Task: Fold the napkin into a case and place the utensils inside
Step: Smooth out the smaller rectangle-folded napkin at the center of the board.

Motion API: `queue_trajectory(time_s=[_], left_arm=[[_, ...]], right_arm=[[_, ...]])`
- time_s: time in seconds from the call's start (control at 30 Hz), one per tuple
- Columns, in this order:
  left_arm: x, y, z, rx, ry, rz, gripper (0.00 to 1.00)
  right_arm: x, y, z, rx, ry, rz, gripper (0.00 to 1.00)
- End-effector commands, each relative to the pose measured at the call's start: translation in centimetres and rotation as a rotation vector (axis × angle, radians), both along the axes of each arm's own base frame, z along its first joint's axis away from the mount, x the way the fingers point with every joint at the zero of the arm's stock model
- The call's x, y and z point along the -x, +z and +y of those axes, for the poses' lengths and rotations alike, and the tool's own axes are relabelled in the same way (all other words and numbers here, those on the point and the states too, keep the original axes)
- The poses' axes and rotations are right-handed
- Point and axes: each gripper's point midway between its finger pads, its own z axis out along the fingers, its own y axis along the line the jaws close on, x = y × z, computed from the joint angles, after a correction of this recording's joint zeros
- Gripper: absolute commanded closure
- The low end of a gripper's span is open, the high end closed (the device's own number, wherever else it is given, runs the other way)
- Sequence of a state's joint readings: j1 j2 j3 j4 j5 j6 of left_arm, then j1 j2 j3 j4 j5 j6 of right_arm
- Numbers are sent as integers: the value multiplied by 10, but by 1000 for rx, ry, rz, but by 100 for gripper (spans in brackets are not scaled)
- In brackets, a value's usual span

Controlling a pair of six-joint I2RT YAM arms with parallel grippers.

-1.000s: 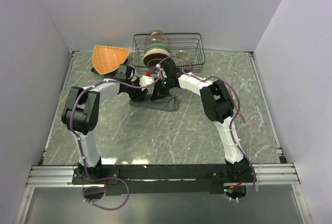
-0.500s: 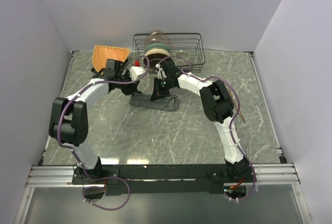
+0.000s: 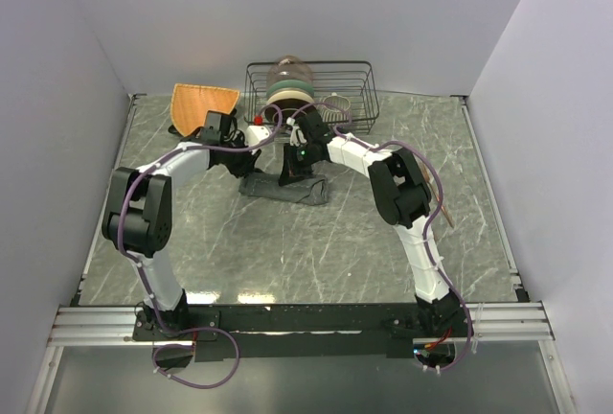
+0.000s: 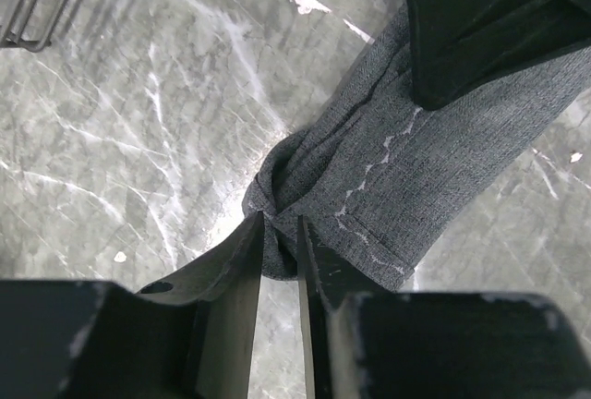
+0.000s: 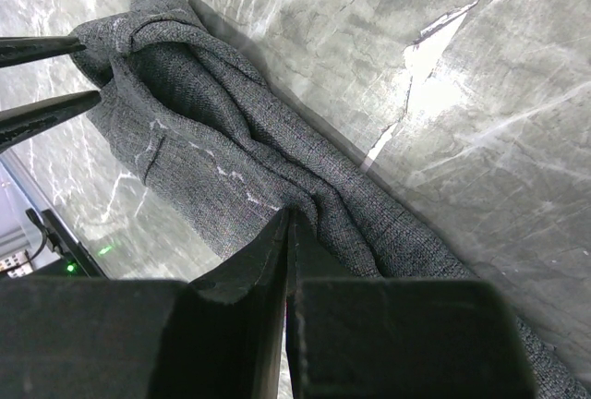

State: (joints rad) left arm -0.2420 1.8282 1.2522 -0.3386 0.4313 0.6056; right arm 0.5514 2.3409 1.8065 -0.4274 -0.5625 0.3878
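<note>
"How did the left jaws stand?"

"Narrow. At the bottom centre of its own wrist view, the left gripper point(image 4: 279, 225) was above the bunched, twisted end of the napkin point(image 4: 406, 168), with nothing between its tips and both fingers clear of the cloth."

"And the right?"

"The right gripper point(image 5: 286, 221) was fully closed. Its tips were set down on a fold of the napkin in the lower middle of its view. I could not tell whether any cloth was caught between them."

"Where did the napkin lie?"

"It lay on the grey marbled table point(image 3: 316, 251) as a rumpled dark grey strip. In the right wrist view it ran from upper left to lower right. From overhead it sat in the middle of the frame, under both grippers and just below the wire rack point(image 3: 350, 79)."

"What was around it?"

"Plates point(image 3: 287, 88) stood in the left part of the rack. An orange woven mat point(image 3: 196, 103) lay to the rack's left."
</note>
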Motion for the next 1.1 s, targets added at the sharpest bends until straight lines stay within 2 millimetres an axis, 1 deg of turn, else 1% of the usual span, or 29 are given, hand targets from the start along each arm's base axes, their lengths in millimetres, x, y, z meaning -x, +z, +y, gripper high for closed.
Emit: queue_trajectory(time_s=[0.0, 0.23, 0.3, 0.37, 0.4, 0.43, 0.5, 0.53, 0.63, 0.7, 0.77, 0.87, 1.07], left_arm=[[2, 3, -3, -10, -32, -39, 73], [6, -19, -3, -67, -48, -17, 75], [6, -31, -2, -96, -46, -10, 75], [6, -38, -2, -121, -39, 1, 75], [8, -45, -1, -132, -39, 16, 76], [8, -46, -1, -138, -38, 15, 77], [10, -53, 3, -160, -23, 24, 77], [10, -55, 4, -169, -16, 29, 78], [8, -58, 6, -176, 12, 44, 79], [9, -60, 7, -176, 19, 50, 79], [11, -61, 7, -177, 17, 55, 79], [14, -60, 7, -170, 10, 53, 79], [15, -59, 5, -156, 16, 52, 78]], right_arm=[[-27, -18, -10, 88, -42, -99, 92], [-29, -16, -10, 86, -35, -103, 92], [-29, -13, -9, 76, -31, -105, 91], [-29, -4, -4, 49, -23, -109, 90], [-28, 3, 0, 23, -19, -101, 89], [-30, 16, 4, -9, -18, -118, 87], [-31, 31, 12, -51, -28, -122, 84], [-31, 43, 17, -77, -20, -138, 84], [-29, 59, 30, -119, -17, -130, 82], [-30, 66, 36, -136, -23, -128, 80], [-29, 66, 42, -145, -26, -123, 80], [-32, 59, 47, -145, -42, -105, 79], [-33, 36, 48, -120, -64, -88, 78]])
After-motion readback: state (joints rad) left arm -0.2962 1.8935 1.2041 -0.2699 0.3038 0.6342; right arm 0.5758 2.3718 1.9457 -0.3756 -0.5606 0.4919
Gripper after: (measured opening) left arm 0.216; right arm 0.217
